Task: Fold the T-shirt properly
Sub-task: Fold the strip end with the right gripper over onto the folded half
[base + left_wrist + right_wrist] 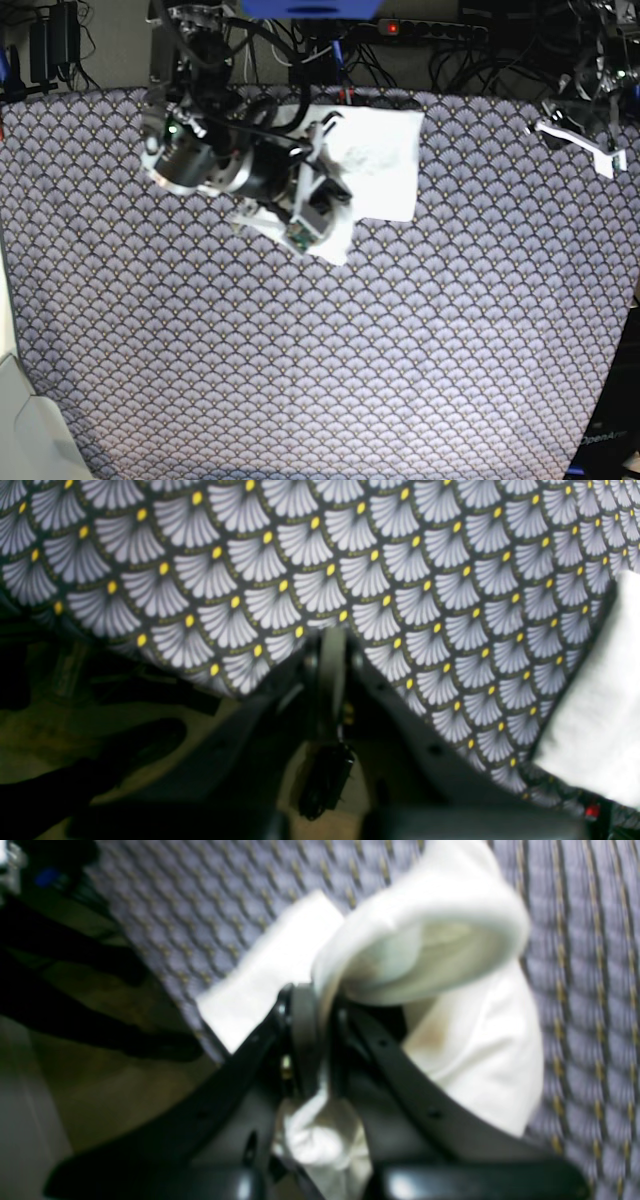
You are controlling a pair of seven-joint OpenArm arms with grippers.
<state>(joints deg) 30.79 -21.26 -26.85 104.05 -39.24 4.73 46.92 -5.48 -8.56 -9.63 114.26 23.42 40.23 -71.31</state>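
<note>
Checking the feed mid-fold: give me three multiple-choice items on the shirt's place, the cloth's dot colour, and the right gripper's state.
1. Where does the T-shirt lie in the base view?
A. near the top edge of the table
B. bottom left corner
C. on the floor

2. What colour are the dots on the patterned tablecloth?
A. red
B. yellow
C. green

3. The right gripper is:
A. open above bare cloth
B. out of view
C. shut on the T-shirt

Answers: 1 A, it sits below the cables. 2 B, the left wrist view shows yellow. 3 C, white fabric is pinched.
</note>
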